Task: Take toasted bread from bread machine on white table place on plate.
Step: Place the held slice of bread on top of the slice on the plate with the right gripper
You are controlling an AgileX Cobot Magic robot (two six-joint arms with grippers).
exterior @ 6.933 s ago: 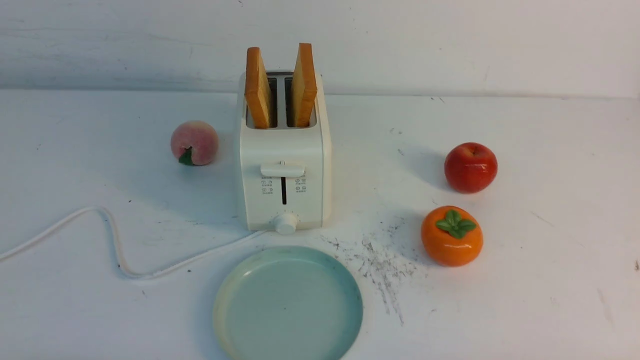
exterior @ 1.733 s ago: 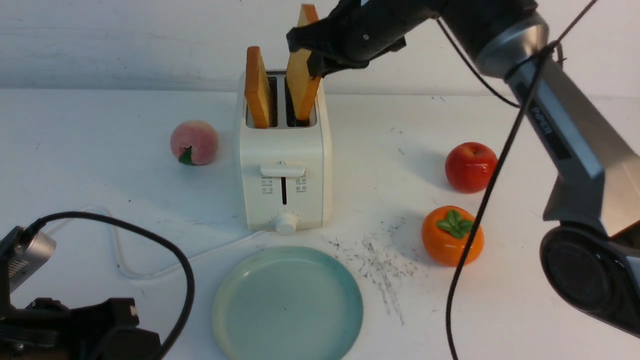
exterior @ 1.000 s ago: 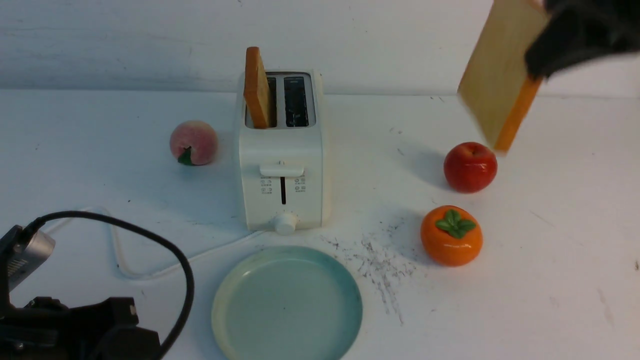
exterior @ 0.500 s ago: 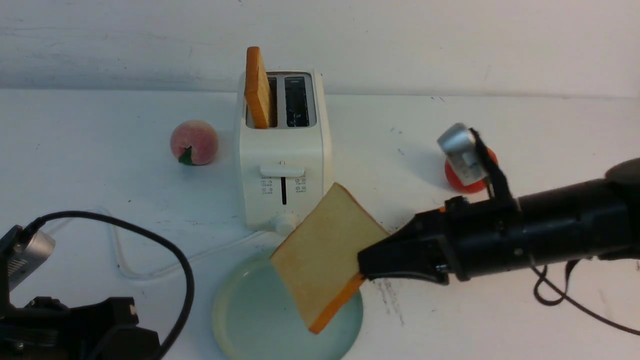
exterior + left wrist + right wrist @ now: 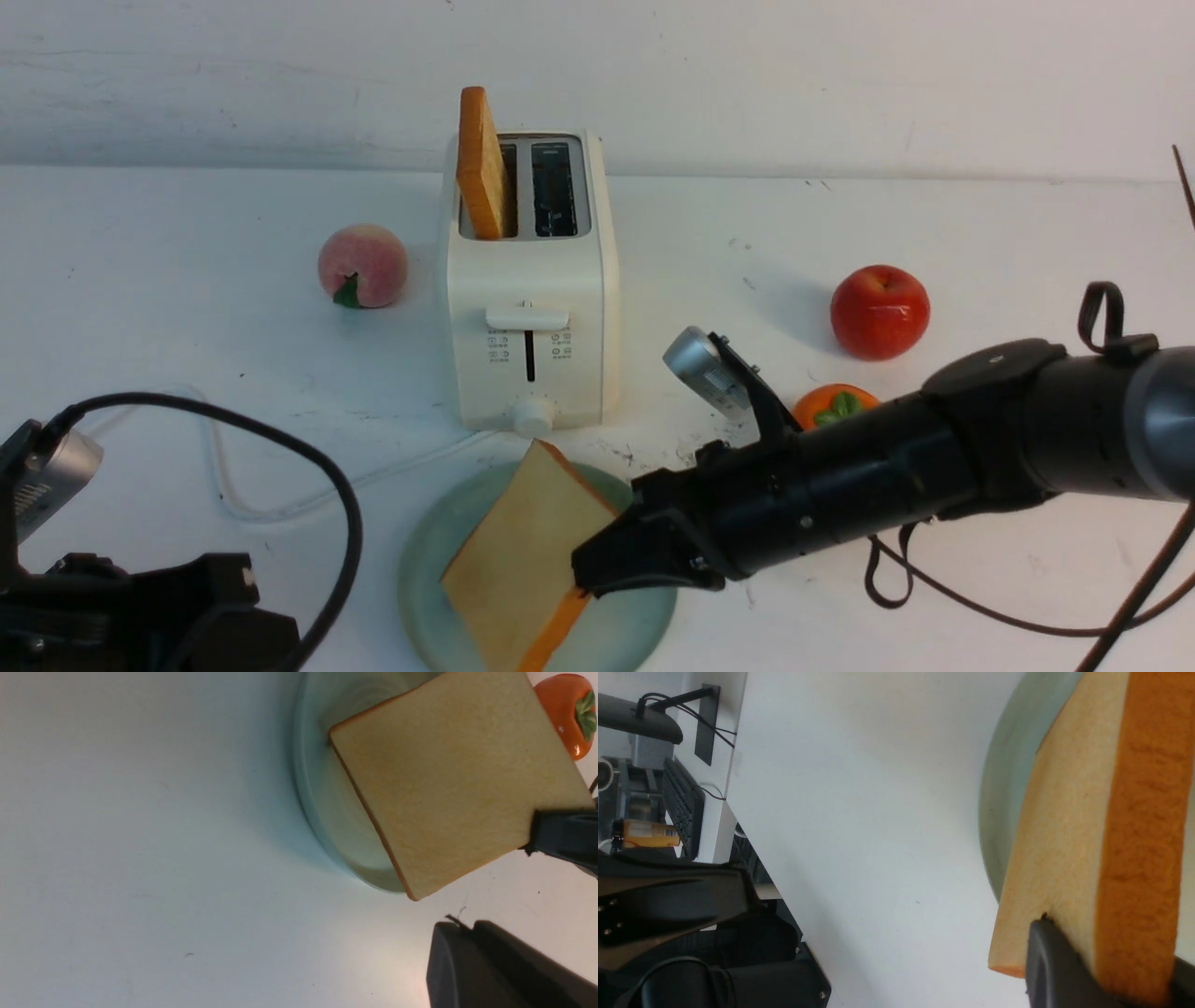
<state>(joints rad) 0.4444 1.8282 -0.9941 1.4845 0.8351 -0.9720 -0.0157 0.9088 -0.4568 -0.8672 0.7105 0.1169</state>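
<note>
Front view, with both wrist views. The right gripper [image 5: 586, 581], reaching in from 3 o'clock of the plate [image 5: 644, 618], has its jaws clamped across the thickness of the first slice of toasted bread [image 5: 518, 565], one pad on the pale face and one behind the orange crust edge. Gripping at a corner leaves most of the slice free to be laid flat. The slice is tilted over the plate, its far corner toward 12 o'clock and a near corner overhanging the rim at about 6 o'clock (whether any part touches the plate cannot be told). The plate lies at 6 o'clock of the bread machine [image 5: 532, 280] on the white table [image 5: 187, 280], probably to keep the carry short. The second slice [image 5: 481, 163] stands upright in the left slot, proud enough to be pinched from above; the right slot is empty. The left gripper [image 5: 467, 952] waits low at 8 o'clock of the plate, its jaws shut. The likely next step is release, once the slice is lowered.
</note>
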